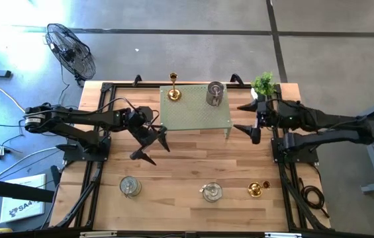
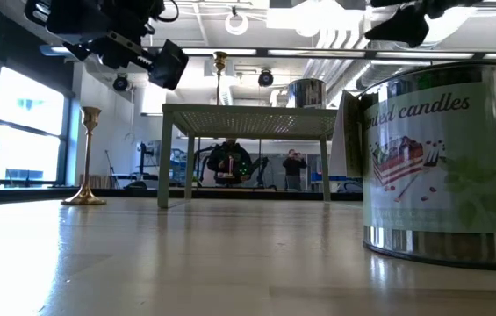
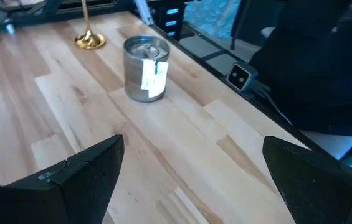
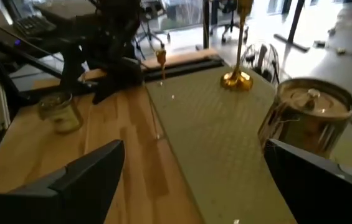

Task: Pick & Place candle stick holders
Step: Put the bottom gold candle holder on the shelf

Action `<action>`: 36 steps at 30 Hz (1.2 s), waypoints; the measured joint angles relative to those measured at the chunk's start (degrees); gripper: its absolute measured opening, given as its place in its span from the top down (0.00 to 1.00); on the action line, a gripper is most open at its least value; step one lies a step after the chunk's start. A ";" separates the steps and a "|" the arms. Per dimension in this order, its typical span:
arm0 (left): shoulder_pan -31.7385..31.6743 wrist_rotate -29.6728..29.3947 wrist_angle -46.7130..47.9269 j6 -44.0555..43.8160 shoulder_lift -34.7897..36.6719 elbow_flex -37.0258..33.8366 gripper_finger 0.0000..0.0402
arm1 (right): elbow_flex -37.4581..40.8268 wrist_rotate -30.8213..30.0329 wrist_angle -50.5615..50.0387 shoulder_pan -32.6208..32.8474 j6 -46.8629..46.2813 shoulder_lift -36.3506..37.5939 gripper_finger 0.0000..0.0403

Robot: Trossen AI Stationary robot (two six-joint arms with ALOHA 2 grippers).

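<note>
Biggest worry, I think: the raised pale-green mesh platform (image 1: 193, 116) already holds a thin gold brass holder (image 1: 173, 93) and a squat silvery tin holder (image 1: 214, 94), so crowding could topple one. Three more wait along the near edge: silver tin (image 1: 130, 187), silver tin (image 1: 212, 192), gold holder (image 1: 257, 190). Left gripper (image 1: 152, 147) and right gripper (image 1: 247, 118) both hang wide and empty. The small green potted plant (image 1: 263, 84) sits close by the right arm.

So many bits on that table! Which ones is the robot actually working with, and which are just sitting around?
Part of the job:
- gold holder and silver tin on the green stand
- silver tin, front left
- silver tin, front middle
- gold holder, front right

Just lying about:
- potted plant
- floor fan
</note>
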State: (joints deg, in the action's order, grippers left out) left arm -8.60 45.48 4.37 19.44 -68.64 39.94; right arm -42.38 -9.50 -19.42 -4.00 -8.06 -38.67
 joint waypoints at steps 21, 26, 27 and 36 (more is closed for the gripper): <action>0.00 -4.16 0.02 -3.24 0.00 0.00 0.06 | -28.29 -10.11 -50.71 22.63 -46.42 -20.94 0.06; 0.00 -4.20 0.02 -3.26 0.00 0.00 0.06 | -34.00 -6.26 -60.26 25.33 -57.00 -26.54 0.06; 0.00 -4.25 0.02 -3.26 0.00 0.00 0.06 | -35.08 -5.62 -61.61 25.99 -58.89 -27.65 0.06; 0.00 -4.29 0.02 -3.27 0.00 0.00 0.06 | -43.23 2.33 -69.90 30.75 -72.40 -36.69 0.06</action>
State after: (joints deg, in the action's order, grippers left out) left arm -8.60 41.19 4.38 16.18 -68.64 39.94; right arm -85.61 -7.17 -89.32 26.75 -80.46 -75.36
